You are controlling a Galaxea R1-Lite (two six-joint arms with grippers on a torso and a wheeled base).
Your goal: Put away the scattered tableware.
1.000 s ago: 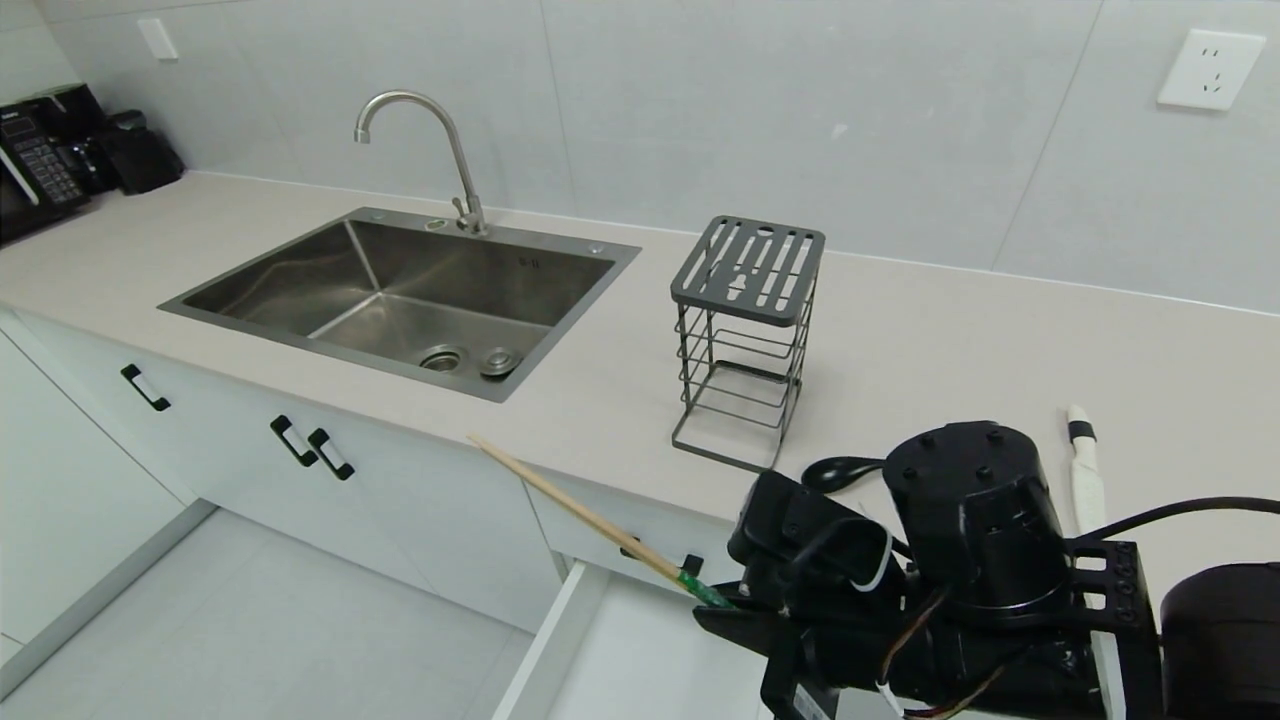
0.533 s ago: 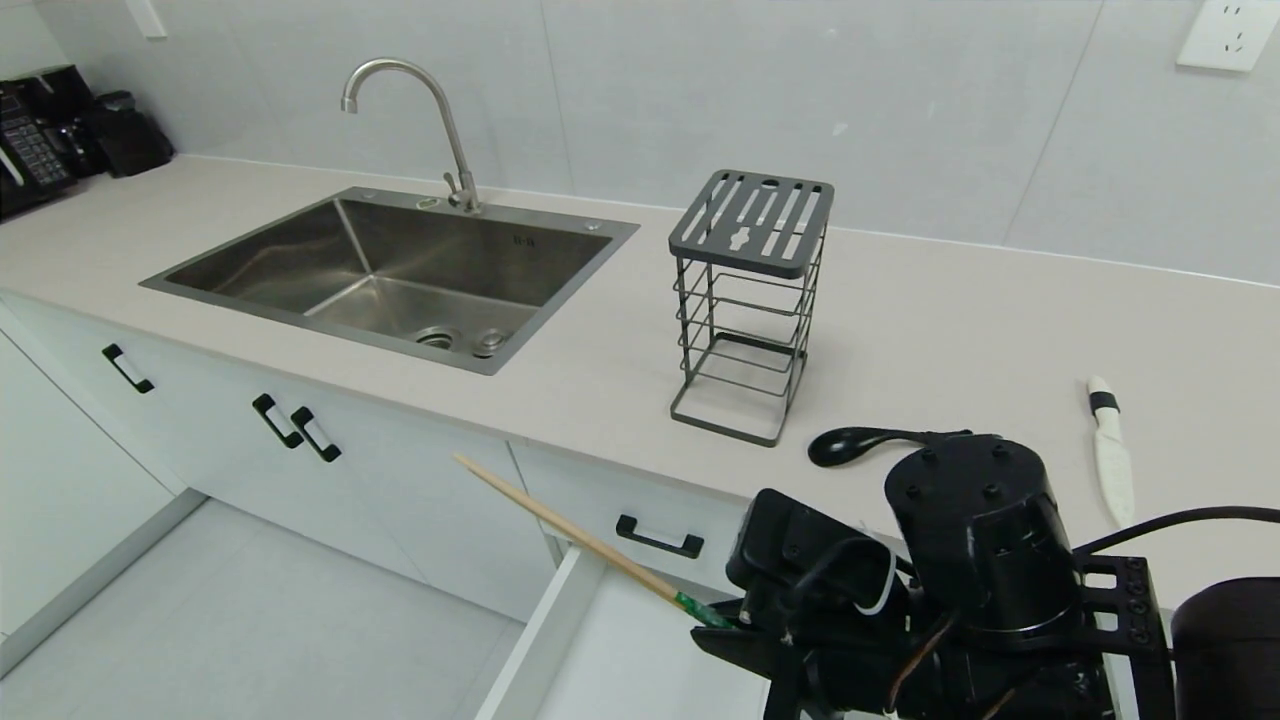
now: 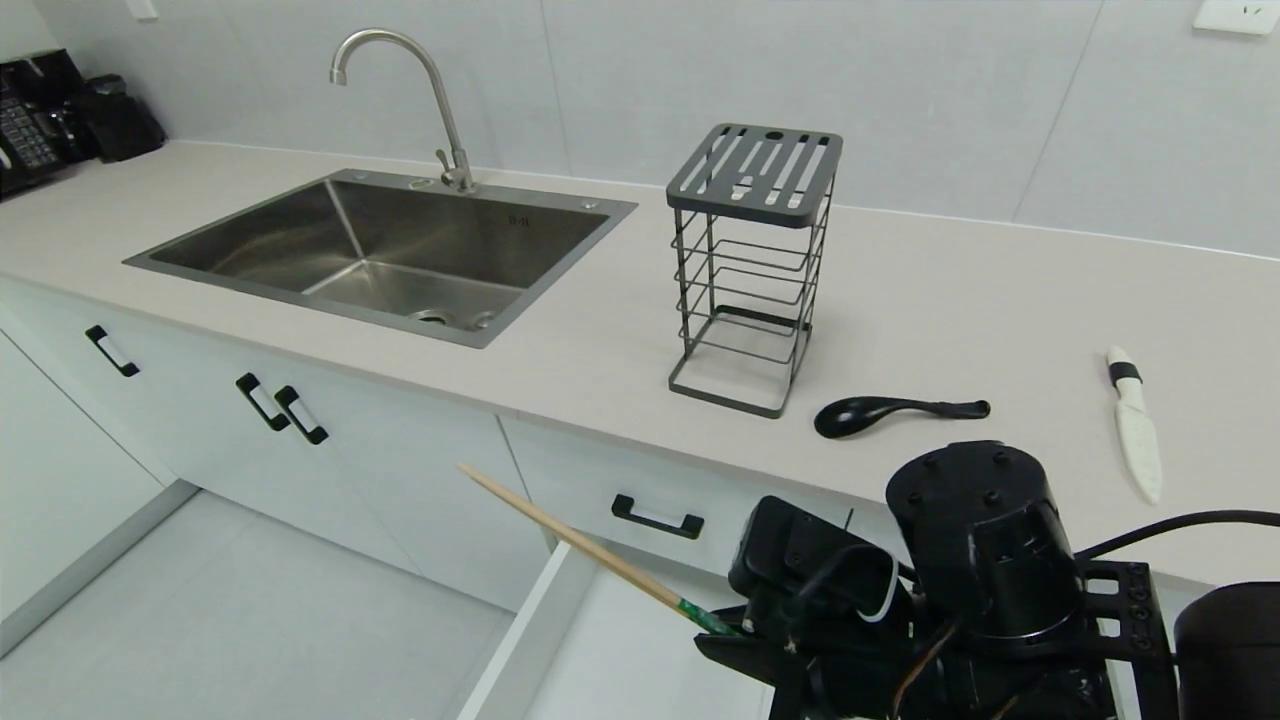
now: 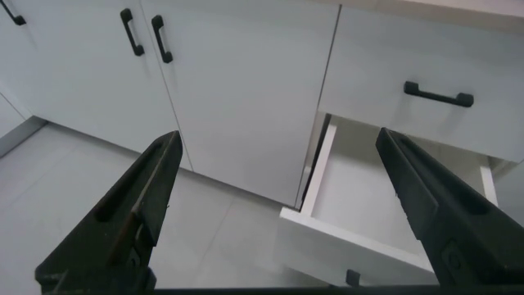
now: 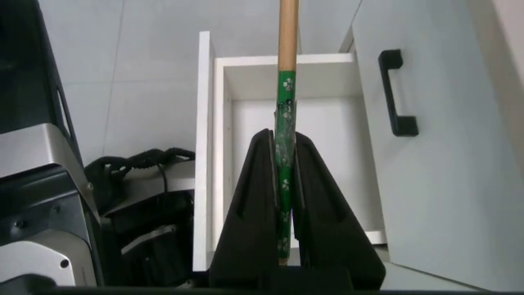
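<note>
**Holding pale wooden chopsticks (image 3: 575,540) with green-patterned ends above an open white drawer (image 3: 540,640)**

At the lower centre of the head view, the right gripper (image 3: 728,628) had its fingers closed tight on the green end of the chopsticks. The bare shafts slanted up toward the left of the frame. Light, stiff and smooth, they would likely swivel or slip if pinched loosely. A firm hold near that end, as here, seemed the sound choice.

The right wrist view looked straight down the closed fingers (image 5: 262,188). It placed the chopsticks (image 5: 286,41) over the drawer's bare floor (image 5: 327,164), an alignment the head view left unclear. In the left wrist view, the left gripper (image 4: 277,143) hung with fingers spread wide and empty, facing the drawer (image 4: 360,188) and cabinet fronts.

Farther up the head view, a glossy black spoon (image 3: 895,411) and a white knife with a black band (image 3: 1135,430) lay on the pale counter (image 3: 950,300). A dark wire rack (image 3: 750,270) stood beyond them, with a steel sink (image 3: 250,278) at upper left.
</note>
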